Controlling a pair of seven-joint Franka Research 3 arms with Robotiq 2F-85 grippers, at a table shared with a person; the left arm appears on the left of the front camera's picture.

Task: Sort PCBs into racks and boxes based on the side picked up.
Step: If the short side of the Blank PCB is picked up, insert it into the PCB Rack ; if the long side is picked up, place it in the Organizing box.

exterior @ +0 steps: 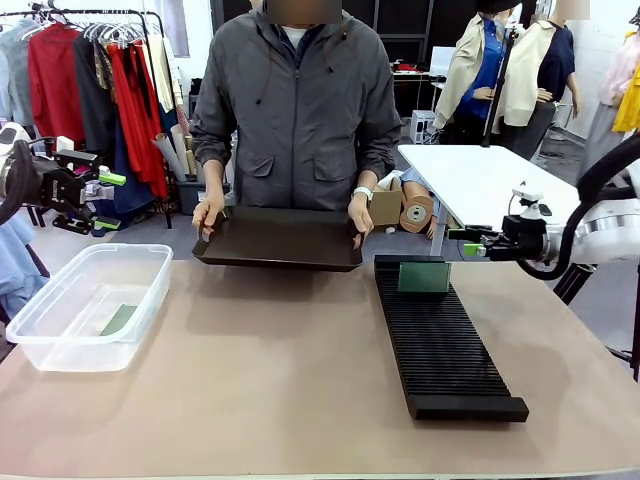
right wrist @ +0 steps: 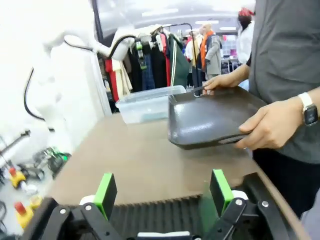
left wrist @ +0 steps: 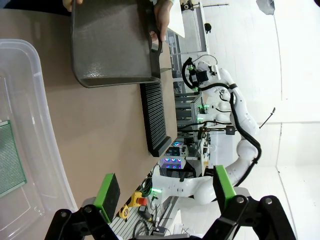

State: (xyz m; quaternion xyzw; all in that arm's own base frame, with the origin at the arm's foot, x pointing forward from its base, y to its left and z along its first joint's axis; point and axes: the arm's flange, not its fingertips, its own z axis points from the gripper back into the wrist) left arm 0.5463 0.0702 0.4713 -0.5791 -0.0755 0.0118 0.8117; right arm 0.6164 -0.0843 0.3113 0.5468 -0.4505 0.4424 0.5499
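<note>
The sort looks close to its end, or between rounds: one PCB (exterior: 119, 320) lies flat in the box (exterior: 60, 345) left of the rack (exterior: 445, 345), and another PCB (exterior: 424, 276) stands upright in a slot at the rack's far end. The person holds the tray (exterior: 280, 240) by both handles, lifted off the bench (exterior: 270, 400) just beyond the rack's far end; its floor looks bare to me, though its tilt hides part of it in the front view. My left tool (left wrist: 165, 192) hangs spread and empty left of the rack, above the box's edge, with the boxed PCB (left wrist: 10, 157) off to one side. My right tool (right wrist: 162, 192) is also spread and empty, moving near the rack's far end. I judge there is nothing to pick right now. My next move calls for waiting, both tools held clear, until a fresh board is offered, then reading which face is up before choosing rack or box.
</note>
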